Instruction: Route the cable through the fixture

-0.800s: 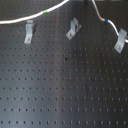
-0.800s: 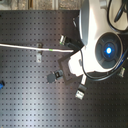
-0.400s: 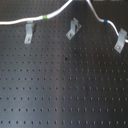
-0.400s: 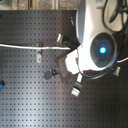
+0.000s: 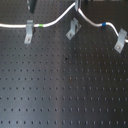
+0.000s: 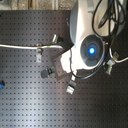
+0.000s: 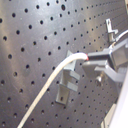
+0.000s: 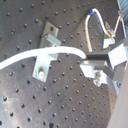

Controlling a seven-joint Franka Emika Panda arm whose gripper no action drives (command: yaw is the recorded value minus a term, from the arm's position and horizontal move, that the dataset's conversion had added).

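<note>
Three fixtures (image 5: 73,29), one cable (image 5: 52,22), pinching hand (image 8: 100,62).

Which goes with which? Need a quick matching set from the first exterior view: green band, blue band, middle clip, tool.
Items:
1 green band
2 blue band
3 middle clip
4 tool

Descriptions:
A leaning diagonally under the cable's peak
B near the first exterior view's left clip
C shut on the cable
D near the first exterior view's right clip

Pairs: 1-B, 2-D, 3-A, 4-C
</note>
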